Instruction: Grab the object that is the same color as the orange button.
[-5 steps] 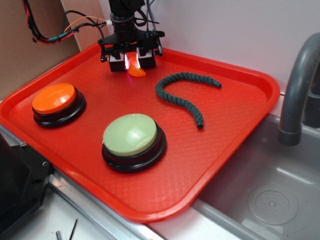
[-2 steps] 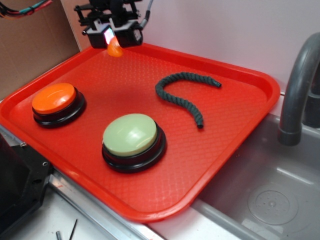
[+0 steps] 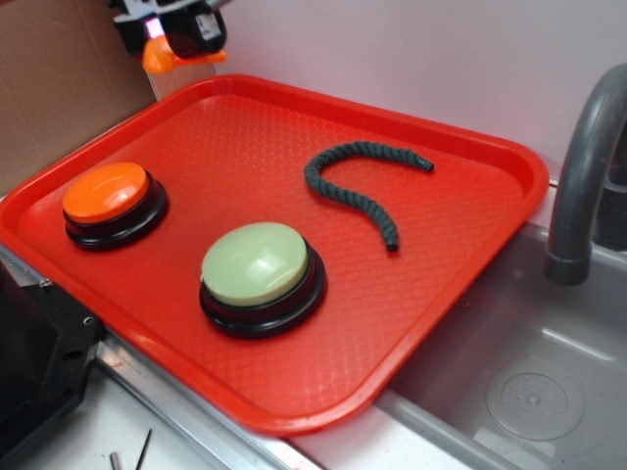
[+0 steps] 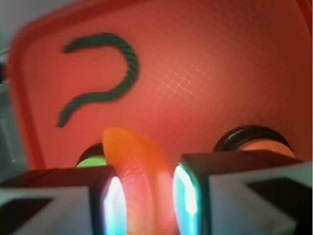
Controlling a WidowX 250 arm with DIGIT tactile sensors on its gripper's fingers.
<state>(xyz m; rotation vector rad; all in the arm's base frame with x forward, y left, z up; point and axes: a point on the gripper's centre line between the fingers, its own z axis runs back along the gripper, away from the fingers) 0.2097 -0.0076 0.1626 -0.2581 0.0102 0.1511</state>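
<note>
The small orange crescent object (image 3: pixel 160 56) hangs high above the tray's far-left corner, pinched in my gripper (image 3: pixel 168 37), which is shut on it. Seen from the wrist, the same object (image 4: pixel 142 171) fills the gap between the two lit pads of the gripper (image 4: pixel 145 203), its tip curling up and left. The orange button (image 3: pixel 107 194), a dome on a black base, sits at the left of the red tray (image 3: pixel 470 166); in the wrist view only the top of the orange button (image 4: pixel 254 142) peeks over the right finger.
A pale green dome button (image 3: pixel 258 266) stands near the tray's front middle. A dark green twisted rope (image 3: pixel 355 186) lies curved at the tray's right; the rope (image 4: pixel 105 73) also shows from the wrist. A grey faucet (image 3: pixel 588 166) and sink (image 3: pixel 519 382) are to the right.
My gripper has risen and moved left with the orange crescent in it, from just above the tray's back to well over its far-left corner. Nothing else moved.
</note>
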